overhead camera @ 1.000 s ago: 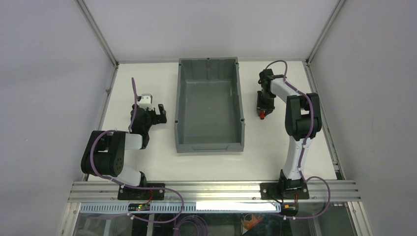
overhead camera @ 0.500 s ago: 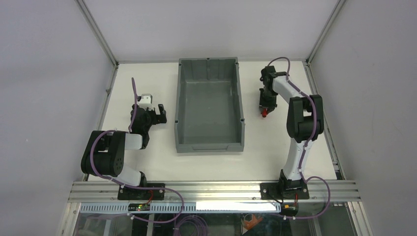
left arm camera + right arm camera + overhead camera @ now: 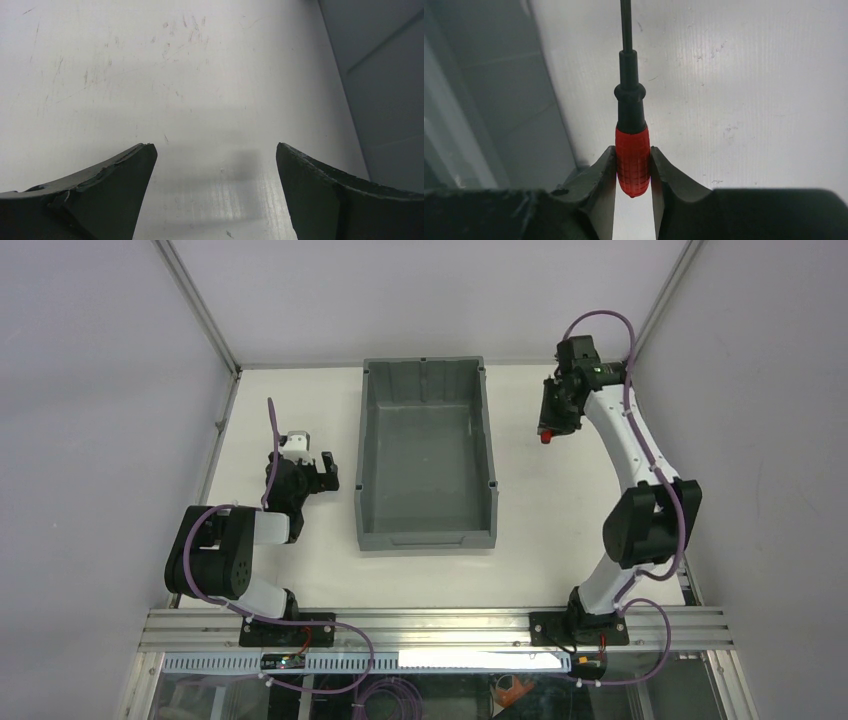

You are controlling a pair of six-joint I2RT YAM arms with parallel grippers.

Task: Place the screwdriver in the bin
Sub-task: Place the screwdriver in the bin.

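Note:
My right gripper is shut on the red handle of the screwdriver, whose black shaft points away from the wrist camera; the red tip of the handle shows in the top view. It holds the screwdriver in the air to the right of the grey bin, near the bin's far right corner. The bin's wall fills the left of the right wrist view. My left gripper is open and empty over the table to the left of the bin; its fingers are wide apart.
The bin's outer wall shows at the right of the left wrist view. White cell walls and an aluminium frame surround the table.
My right arm has lifted the screwdriver off the table and carried it toward the far right corner. The left arm has not moved.

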